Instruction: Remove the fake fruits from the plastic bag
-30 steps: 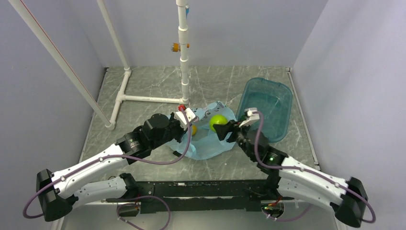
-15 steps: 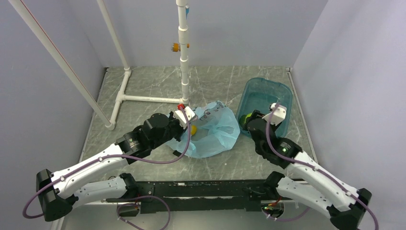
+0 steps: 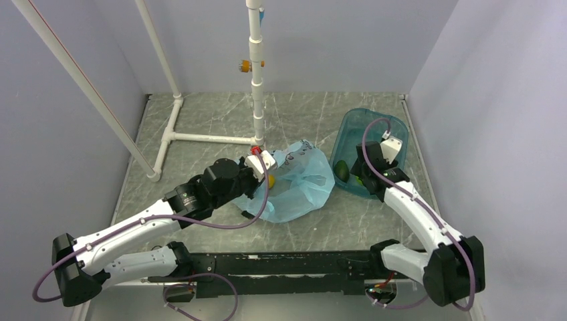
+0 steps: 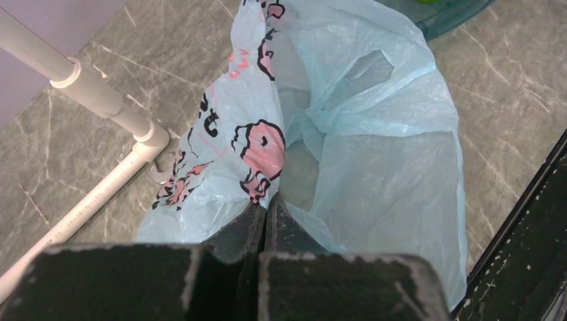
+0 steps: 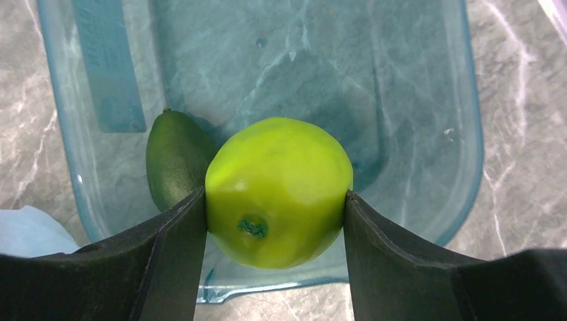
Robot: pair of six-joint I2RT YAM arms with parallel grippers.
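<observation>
the right gripper (image 5: 274,204) holds the bright green apple (image 5: 279,180) between its two fingers, gripped across its widest part, over the near end of the teal tub (image 5: 428,80). the dark green oval fruit (image 5: 172,164) lies in the tub at the apple's 9 o'clock, touching or nearly touching it. seen from above, the tub sits at about 2 o'clock on the table (image 3: 214,120), and the plastic bag (image 4: 374,174) lies near the middle.

the left gripper (image 4: 266,221) is closed tight, pinching a fold of the bag's thin film at its 9 o'clock edge. the yellow-orange fruit (image 3: 271,180) shows as a small spot at the bag's 9 o'clock side, probably inside the mouth, though the view is too small to be sure.

the fruits look light, hard and smooth, so they will likely roll; take them across the middle. the bag is limp and slippery, best pinched at a fold or its rim.
</observation>
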